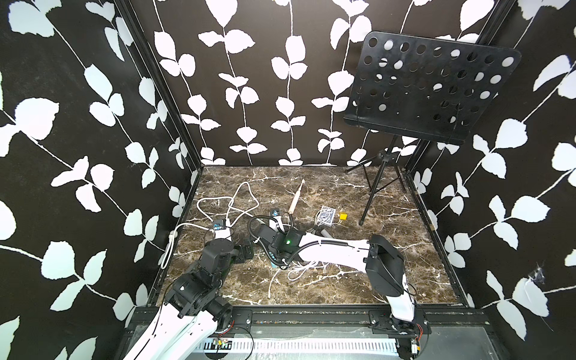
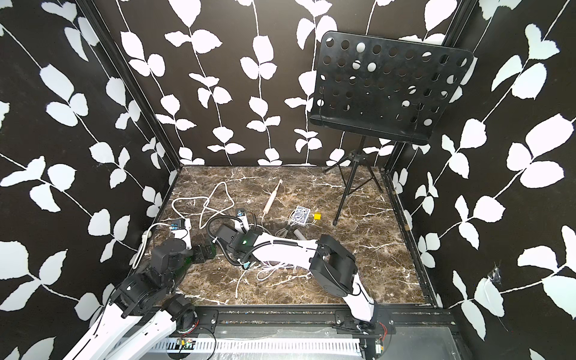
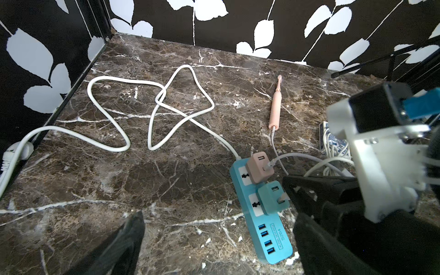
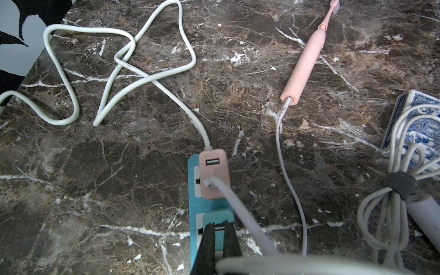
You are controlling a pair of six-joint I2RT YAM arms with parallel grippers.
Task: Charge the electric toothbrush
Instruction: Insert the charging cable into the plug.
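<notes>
The right pincer (image 4: 219, 234), jaws pressed together, is hovering over the teal adapter (image 4: 217, 217), pink charger (image 4: 214, 176) just ahead; the left pincer (image 3: 217, 215) is gaping wide.

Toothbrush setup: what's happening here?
The toothbrush lies on the table with a cable in its base. That cable seems to run to the pink adapter seated on the blue power strip. The right tool is shut, tips at a seated teal adapter on the strip. The left tool is open, holding nothing.

One toothbrush (image 3: 275, 112), one power strip (image 3: 269, 238), two adapters (image 3: 259, 167) (image 3: 273, 197), one card deck (image 4: 426, 126).
</notes>
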